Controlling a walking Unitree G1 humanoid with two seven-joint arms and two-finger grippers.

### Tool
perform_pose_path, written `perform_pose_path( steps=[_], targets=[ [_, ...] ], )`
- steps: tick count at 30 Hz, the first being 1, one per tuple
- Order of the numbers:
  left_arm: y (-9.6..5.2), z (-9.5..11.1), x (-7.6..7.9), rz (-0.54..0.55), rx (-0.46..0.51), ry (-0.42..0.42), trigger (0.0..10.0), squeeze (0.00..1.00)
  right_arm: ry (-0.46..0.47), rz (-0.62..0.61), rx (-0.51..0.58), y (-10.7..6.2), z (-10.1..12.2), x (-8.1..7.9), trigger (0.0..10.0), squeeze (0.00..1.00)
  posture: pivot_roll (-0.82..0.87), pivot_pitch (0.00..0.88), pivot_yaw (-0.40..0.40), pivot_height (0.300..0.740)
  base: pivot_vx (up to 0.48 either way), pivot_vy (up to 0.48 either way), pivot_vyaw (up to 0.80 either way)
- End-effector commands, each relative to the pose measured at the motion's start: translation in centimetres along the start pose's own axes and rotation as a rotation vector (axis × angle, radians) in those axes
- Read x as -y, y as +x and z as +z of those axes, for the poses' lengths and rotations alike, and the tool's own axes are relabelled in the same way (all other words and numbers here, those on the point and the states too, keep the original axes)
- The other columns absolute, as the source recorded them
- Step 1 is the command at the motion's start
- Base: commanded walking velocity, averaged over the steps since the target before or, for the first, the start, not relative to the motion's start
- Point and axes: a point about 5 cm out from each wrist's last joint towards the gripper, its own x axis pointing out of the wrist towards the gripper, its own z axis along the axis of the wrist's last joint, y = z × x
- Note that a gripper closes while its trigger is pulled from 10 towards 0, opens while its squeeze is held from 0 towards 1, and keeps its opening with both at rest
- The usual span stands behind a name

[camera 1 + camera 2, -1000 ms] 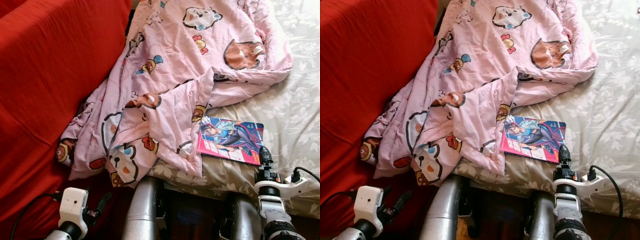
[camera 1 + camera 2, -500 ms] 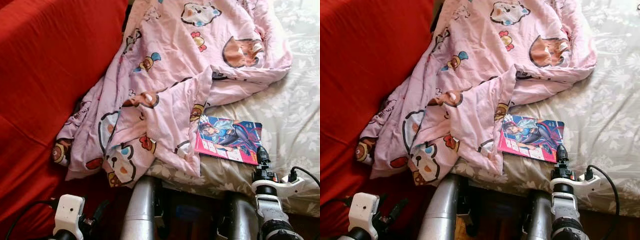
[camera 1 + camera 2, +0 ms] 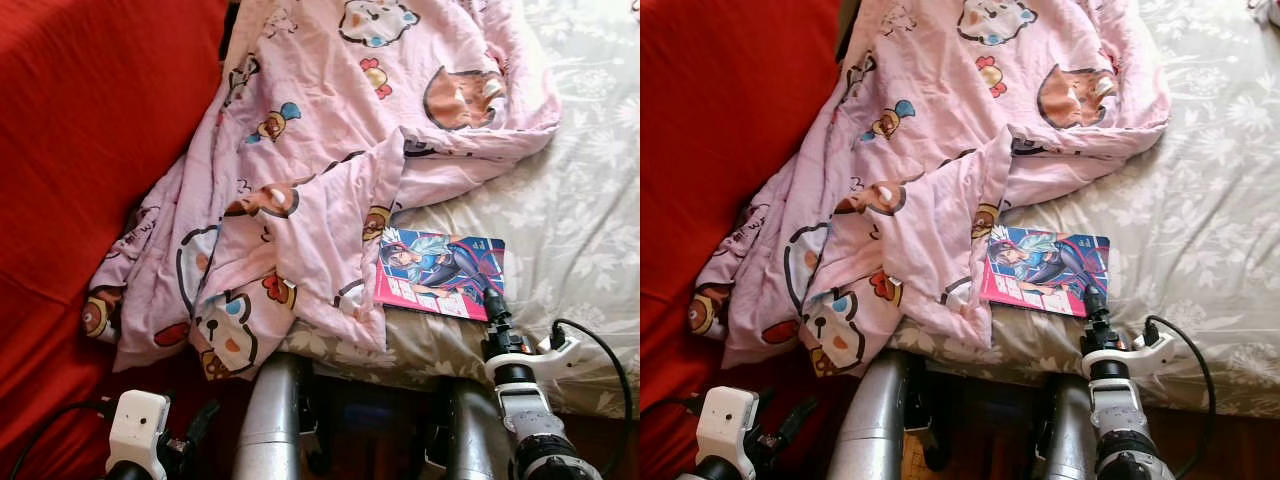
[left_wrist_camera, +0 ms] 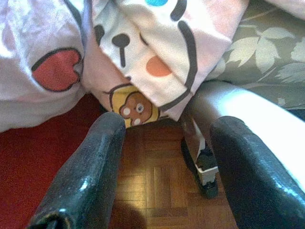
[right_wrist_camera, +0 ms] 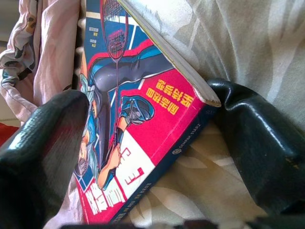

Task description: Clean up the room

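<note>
Red-covered book (image 3: 440, 274) corner between parted right gripper (image 5: 157, 157) jaws.

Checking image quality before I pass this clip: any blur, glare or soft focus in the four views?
Both eye views are sharp and evenly daylit. In the right wrist view the colourful comic book is crisp, while the black right gripper fingers look soft. In the left wrist view the silver leg glares white, and the left gripper fingers look soft.
</note>
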Motion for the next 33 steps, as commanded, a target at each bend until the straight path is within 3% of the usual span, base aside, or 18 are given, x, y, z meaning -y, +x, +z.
perform_pose_path(
  steps=[1, 4, 5, 6, 18, 27, 33],
  targets=[
    [-0.8, -1.1, 0.0, 0.008, -0.064, 0.009, 10.0, 0.00, 0.091, -0.130, -0.174, -2.5, -4.7, 2.2, 10.0, 0.00, 0.34, 0.397, 0.178, 0.590, 0.000, 0.000, 0.00],
    [-0.8, -1.2, 0.0, 0.006, -0.065, 0.011, 10.0, 0.00, 0.089, -0.125, -0.171, -2.5, -4.6, 2.2, 10.0, 0.00, 0.33, 0.398, 0.177, 0.590, 0.000, 0.000, 0.00],
    [-0.8, -1.2, 0.0, 0.006, -0.065, 0.012, 10.0, 0.00, 0.088, -0.125, -0.167, -2.4, -4.4, 2.2, 4.5, 0.00, 0.33, 0.394, 0.178, 0.590, 0.000, 0.000, 0.00],
    [-0.8, -1.2, 0.0, 0.005, -0.065, 0.012, 10.0, 0.00, 0.090, -0.115, -0.150, -2.3, -4.1, 2.2, 0.0, 0.00, 0.33, 0.394, 0.177, 0.590, 0.000, 0.000, 0.00],
    [-0.7, -1.2, 0.2, 0.001, -0.068, 0.010, 10.0, 0.00, 0.089, -0.096, -0.097, -1.6, -3.0, 1.7, 0.0, 0.00, 0.33, 0.392, 0.176, 0.590, 0.000, 0.000, 0.00],
    [-1.5, -1.8, 0.4, 0.014, -0.085, 0.000, 10.0, 0.00, 0.081, -0.083, -0.064, -0.8, -2.6, 0.9, 0.0, 0.00, 0.33, 0.392, 0.176, 0.590, 0.000, 0.000, 0.00],
    [-1.2, -2.3, 0.3, 0.034, -0.094, -0.009, 10.0, 0.00, 0.082, -0.088, -0.053, -1.2, -2.5, 1.3, 0.0, 0.00, 0.31, 0.371, 0.170, 0.590, 0.000, 0.000, 0.00]
  ],
)
